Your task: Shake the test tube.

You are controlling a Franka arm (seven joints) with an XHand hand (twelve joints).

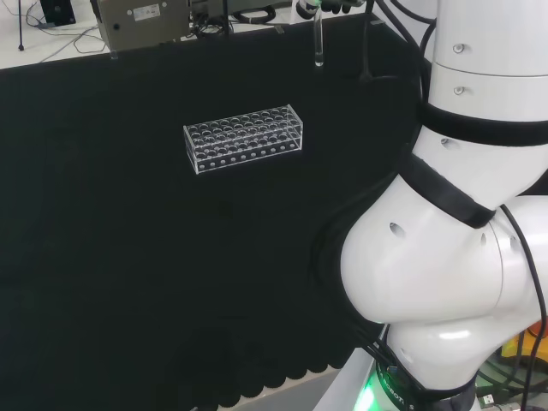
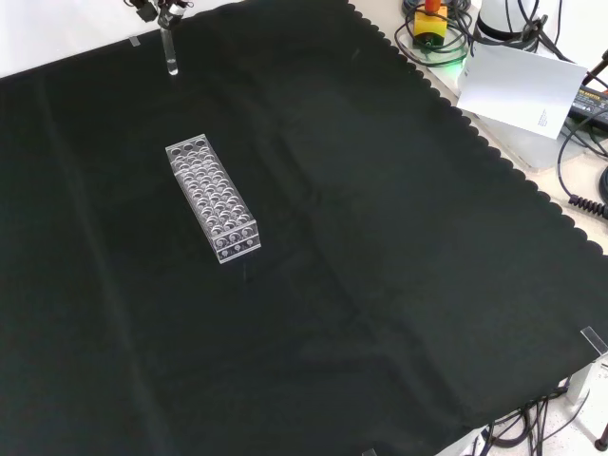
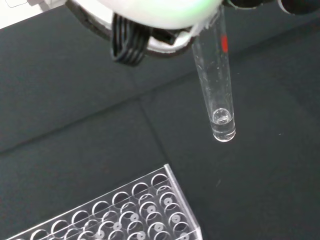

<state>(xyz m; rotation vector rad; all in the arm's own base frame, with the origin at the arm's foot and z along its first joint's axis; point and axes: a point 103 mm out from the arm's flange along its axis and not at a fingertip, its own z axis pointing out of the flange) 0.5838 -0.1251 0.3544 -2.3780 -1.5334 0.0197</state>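
Observation:
A clear test tube (image 1: 318, 38) hangs upright high above the black cloth, with a little clear liquid at its round bottom (image 3: 223, 125). The hand (image 1: 325, 5) grips its upper end at the head view's top edge, fingers closed on the glass. In the front view the hand (image 2: 157, 8) and tube (image 2: 171, 52) sit at the top left, beyond the rack's far end. In the wrist view the tube (image 3: 216, 75) runs down from the blurred white hand (image 3: 160, 12). A clear plastic tube rack (image 1: 244, 139) (image 2: 212, 197) (image 3: 130, 210) stands empty on the cloth.
The arm's white links (image 1: 462, 214) take up the head view's right side. A grey box (image 1: 141, 21) and cables lie behind the cloth. A yellow and red button (image 2: 430, 21) and a white sheet (image 2: 521, 85) lie off the cloth's scalloped edge.

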